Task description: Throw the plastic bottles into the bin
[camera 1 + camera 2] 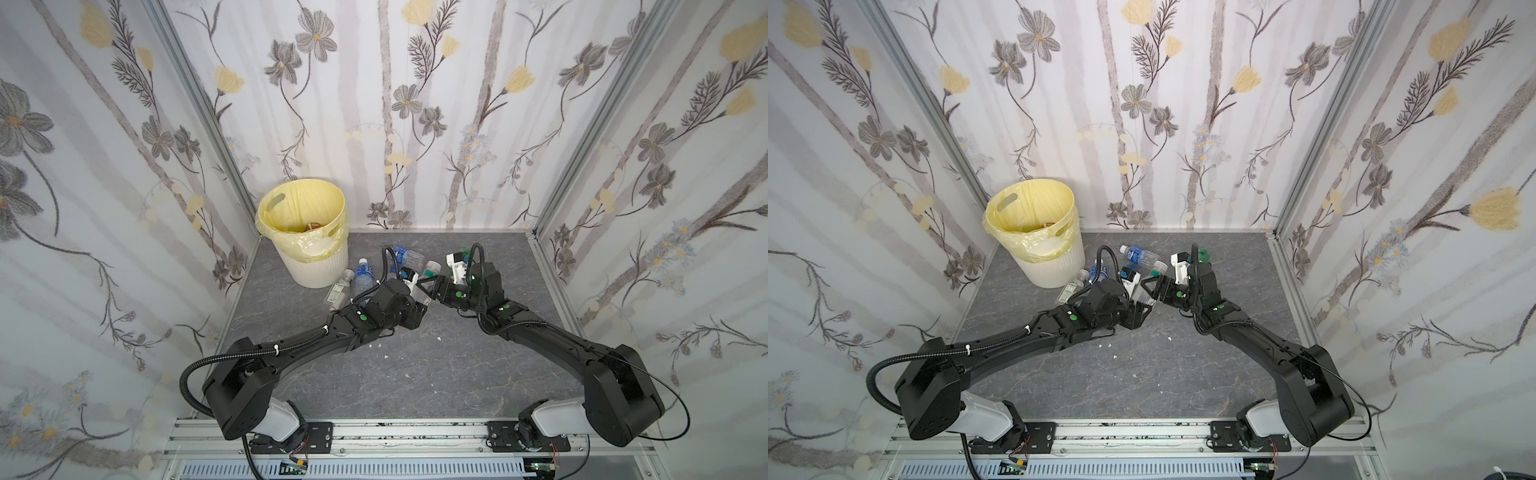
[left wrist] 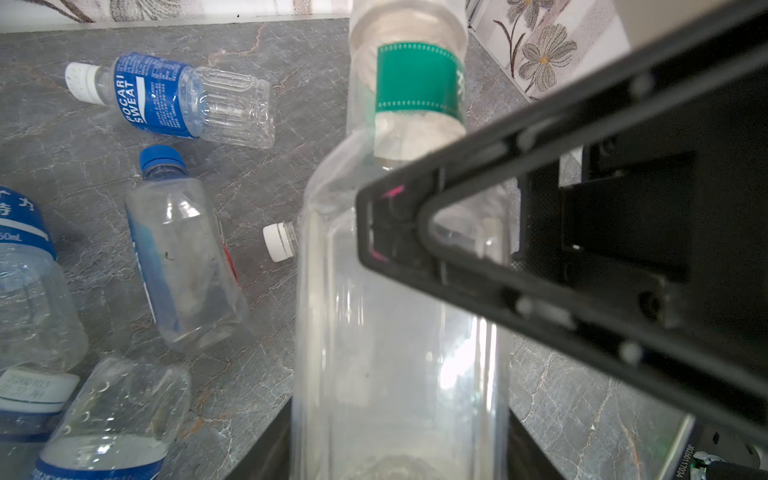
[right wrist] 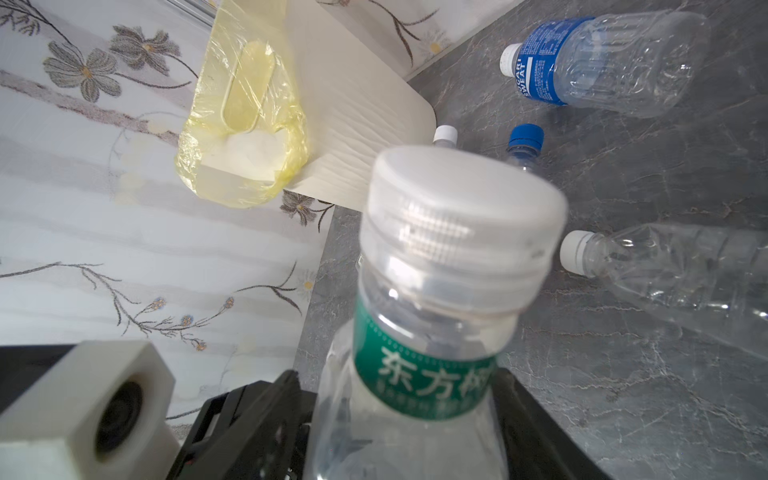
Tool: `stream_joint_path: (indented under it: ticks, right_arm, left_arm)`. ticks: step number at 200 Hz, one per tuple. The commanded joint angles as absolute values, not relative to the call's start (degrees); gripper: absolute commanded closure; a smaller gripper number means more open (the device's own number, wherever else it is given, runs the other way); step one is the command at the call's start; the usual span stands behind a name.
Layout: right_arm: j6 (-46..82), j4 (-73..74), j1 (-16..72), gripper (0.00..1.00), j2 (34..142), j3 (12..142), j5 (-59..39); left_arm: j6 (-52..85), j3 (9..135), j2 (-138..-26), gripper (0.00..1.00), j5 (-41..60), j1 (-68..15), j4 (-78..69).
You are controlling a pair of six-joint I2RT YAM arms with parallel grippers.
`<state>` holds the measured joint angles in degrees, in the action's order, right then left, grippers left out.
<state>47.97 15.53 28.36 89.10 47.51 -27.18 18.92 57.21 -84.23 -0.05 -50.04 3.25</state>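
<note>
A grey marble-patterned tabletop sits inside three walls papered with grey and yellow flowers.

Near the middle of the table, well to the right of the bin, a clear green-labelled bottle with a translucent white cap is held by both arms at once. The left gripper is clamped on its lower body, a black finger on each side. The right gripper is closed on the part just below the green band. In the left wrist view one of its fingers lies pressed across the bottle.

Loose bottles lie just behind and to the left:
- A Pocari Sweat bottle rests on its side towards the back wall.
- A blue-capped bottle lies nearer the grippers.
- A plain clear bottle with a white cap is partly hidden behind the held one in the left wrist view.
- A blue-labelled bottle and a pale-labelled bottle lie just beside the bin's base.

The bin, cream and ribbed, stands in the back left corner with a yellow liner bag folded over its rim. Something brownish shows at its bottom, too small to tell what. A few white scraps dot the table in front of the arms.
</note>
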Motion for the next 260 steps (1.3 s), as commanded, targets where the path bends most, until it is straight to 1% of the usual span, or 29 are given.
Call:
stream_joint_path:
  ticks: [1,21,59,108,125,136,164,183,203,235,260]
  right_arm:
    - [49.28,18.55,28.56,0.31,89.64,48.26,-27.94]
    - [49.63,18.89,28.73,0.36,90.04,48.26,-28.28]
    - [50.17,19.69,29.35,0.42,90.66,48.08,-28.78]
    - [50.23,20.04,29.62,0.43,91.05,48.28,-29.27]
    - [50.18,20.19,29.62,0.48,90.97,48.50,-29.44]
    - [50.19,20.13,29.68,0.50,91.04,48.62,-29.44]
    - [49.35,19.17,29.67,0.51,91.01,49.62,-29.11]
    - [46.98,16.42,29.62,0.52,91.05,50.98,-27.78]
    - [43.92,13.19,29.62,0.52,90.98,52.32,-26.01]
    - [39.73,10.69,29.62,0.53,90.71,52.83,-24.27]
    - [36.76,10.83,29.95,0.53,89.47,51.98,-23.27]
  left_arm:
    - [19.19,56.78,-83.28,0.43,-2.23,-49.96,0.46]
    - [19.25,56.69,-83.03,0.43,-3.64,-49.93,0.26]
    - [19.25,57.21,-83.24,0.43,-5.16,-49.80,-0.18]
    - [19.51,57.83,-83.30,0.41,-6.23,-49.46,-0.44]
    - [19.64,57.97,-83.32,0.40,-6.24,-49.34,-0.53]
    - [19.72,58.00,-83.41,0.38,-5.98,-49.31,-0.53]
    - [19.95,57.68,-83.19,0.28,-5.72,-49.22,-0.53]
    - [19.96,56.75,-82.10,0.24,-5.46,-48.96,-0.44]
    - [19.86,55.11,-79.27,0.16,-5.19,-48.05,-0.27]
    - [21.17,53.88,-73.11,0.07,-4.03,-43.68,0.58]
    - [24.48,57.68,-72.40,0.04,1.61,-38.94,1.76]
